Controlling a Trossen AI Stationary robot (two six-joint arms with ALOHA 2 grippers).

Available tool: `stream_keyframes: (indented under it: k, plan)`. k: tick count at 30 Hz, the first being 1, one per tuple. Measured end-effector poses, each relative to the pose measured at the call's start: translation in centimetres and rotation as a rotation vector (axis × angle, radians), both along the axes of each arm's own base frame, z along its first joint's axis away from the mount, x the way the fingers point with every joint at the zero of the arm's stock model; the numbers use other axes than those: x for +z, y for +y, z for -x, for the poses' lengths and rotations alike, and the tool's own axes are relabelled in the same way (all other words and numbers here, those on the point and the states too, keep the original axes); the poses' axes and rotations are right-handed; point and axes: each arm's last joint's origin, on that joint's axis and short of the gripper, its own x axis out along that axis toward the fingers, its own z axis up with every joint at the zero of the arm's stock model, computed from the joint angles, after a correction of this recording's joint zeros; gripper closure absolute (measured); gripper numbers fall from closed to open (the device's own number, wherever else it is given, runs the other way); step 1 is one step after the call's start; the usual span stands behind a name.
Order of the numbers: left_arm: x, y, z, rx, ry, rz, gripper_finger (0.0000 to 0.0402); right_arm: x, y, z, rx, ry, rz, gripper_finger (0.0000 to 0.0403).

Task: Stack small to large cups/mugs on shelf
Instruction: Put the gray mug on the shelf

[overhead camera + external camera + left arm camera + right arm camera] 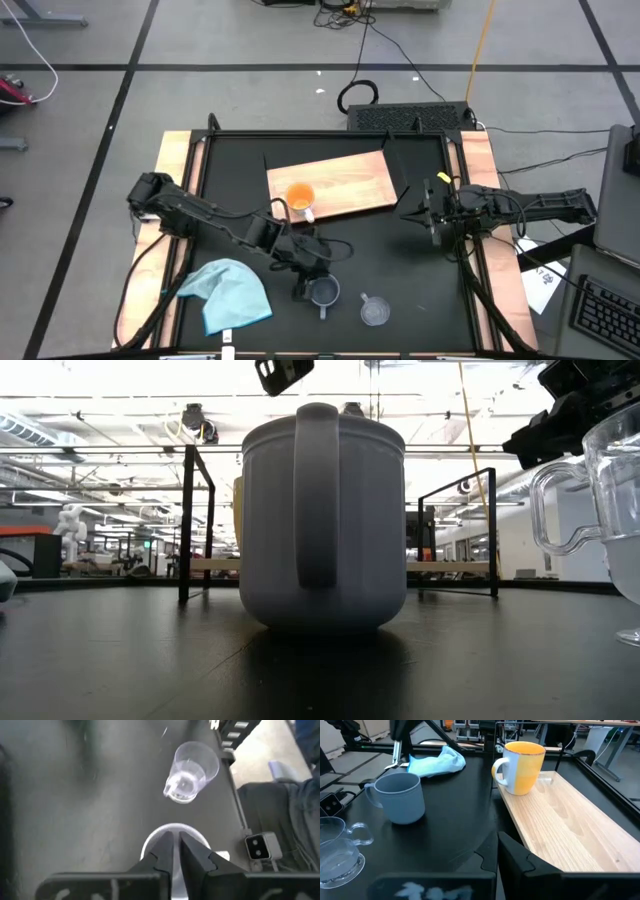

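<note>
The orange cup with a white handle stands upright on the near left corner of the light wooden shelf; it also shows in the right wrist view. The grey-blue cup and the clear cup stand upright on the black tabletop near the front edge. My left gripper is shut and hovers just above the grey-blue cup's rim, clear of it in the low view. My right gripper is shut and empty, off the shelf's right end.
A light blue cloth lies crumpled at the front left of the table. The shelf rests on black metal frames. Wooden rails run along the table's left and right sides. A person's leg shows beyond the table in the left wrist view.
</note>
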Motion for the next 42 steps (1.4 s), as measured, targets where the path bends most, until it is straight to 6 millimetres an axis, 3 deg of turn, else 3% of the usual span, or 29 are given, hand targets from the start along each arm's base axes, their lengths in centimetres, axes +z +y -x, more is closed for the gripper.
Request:
stream_keyframes:
  k: [11,19,25,30,42]
  plan:
    - [-0.7,0.1,-0.6,-0.021,0.012,0.003,0.0268,0.0,0.0,0.0,0.0,0.003,0.0,0.0403]
    - [-3.1,0.4,-1.7,-0.056,0.095,0.042,0.0182,-0.1,0.0,0.0,0.0,0.009,0.0,0.0403]
    - [-3.5,0.7,-1.6,-0.059,0.129,0.025,0.0137,-0.1,0.0,0.0,0.0,0.01,0.0,0.0403]
    - [-3.7,0.7,-1.3,-0.099,0.163,0.026,0.012,-0.1,0.0,0.0,0.0,0.013,0.001,0.0403]
    - [-4.0,1.3,-1.4,-0.086,0.17,-0.012,0.0132,-0.1,0.0,0.0,0.0,0.016,0.001,0.0403]
